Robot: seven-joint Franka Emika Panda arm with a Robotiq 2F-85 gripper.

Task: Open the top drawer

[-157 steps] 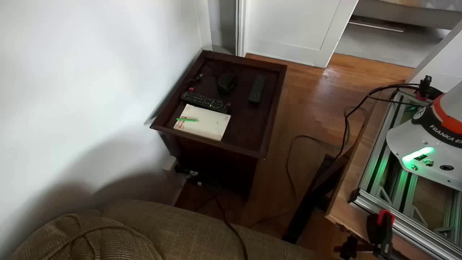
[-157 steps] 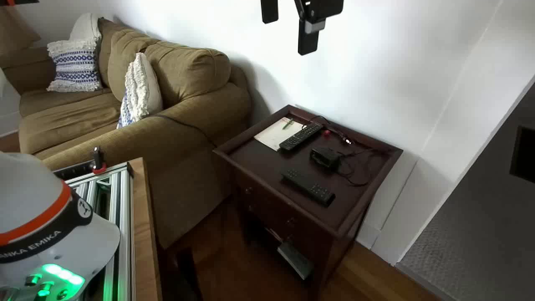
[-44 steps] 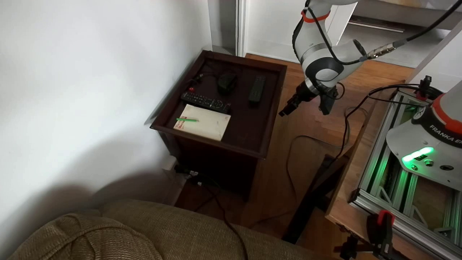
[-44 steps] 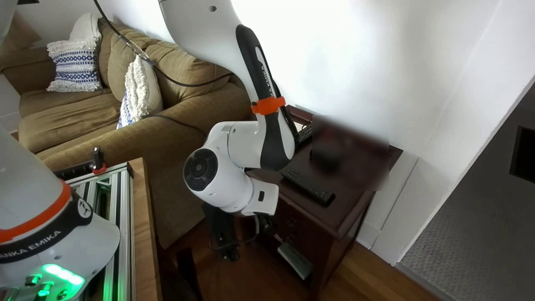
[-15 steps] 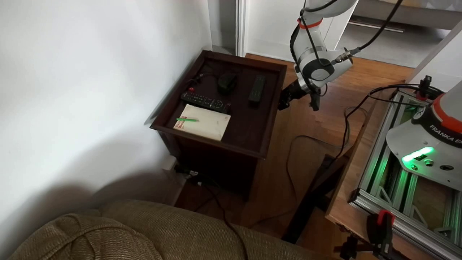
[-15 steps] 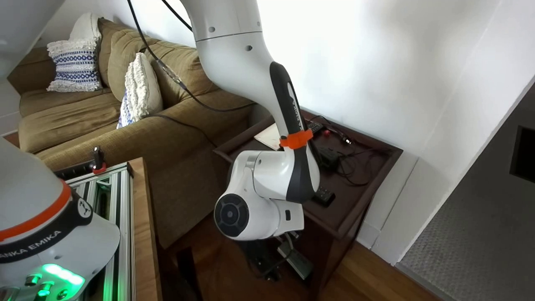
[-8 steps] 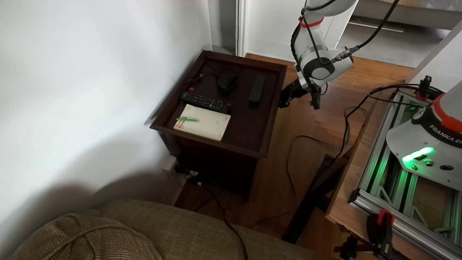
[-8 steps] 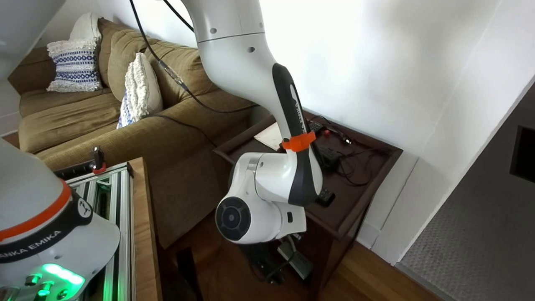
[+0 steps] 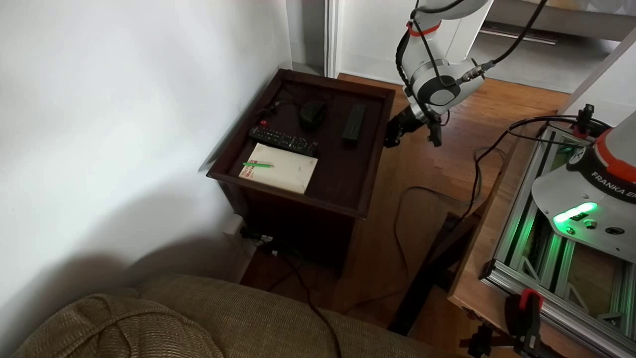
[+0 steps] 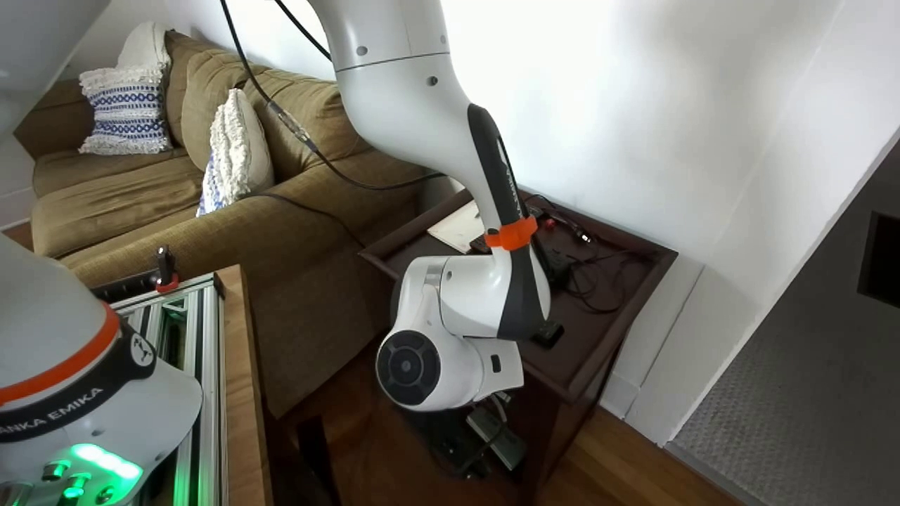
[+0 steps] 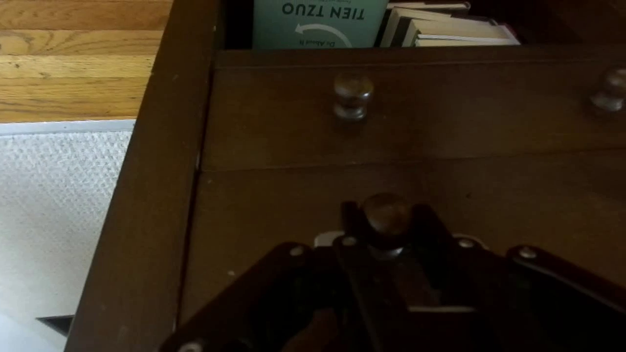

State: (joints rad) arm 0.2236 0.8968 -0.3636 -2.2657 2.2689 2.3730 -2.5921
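The wrist view stands upside down and shows the dark brown front of the small side table [image 9: 343,174] close up. In it the top drawer [image 11: 264,205] is the lower of two panels, and its front looks flush with the frame. My gripper [image 11: 385,214] has its dark fingers on either side of the round wooden knob [image 11: 388,210] of that drawer, closed around it. In an exterior view the gripper [image 9: 391,138] sits against the table's front edge. The arm covers the drawer front in an exterior view.
A lower panel [image 11: 440,112] carries knobs of its own, above which books [image 11: 318,24] fill a shelf in the wrist view. Remotes [image 9: 354,123] and a white booklet [image 9: 280,168] lie on the tabletop. A brown sofa [image 9: 248,318] and a white wall [image 9: 149,99] stand close.
Over the last few seconds my gripper has come up to the table front and closed around the knob. In the last half second the arm has shifted slightly. The table has not moved.
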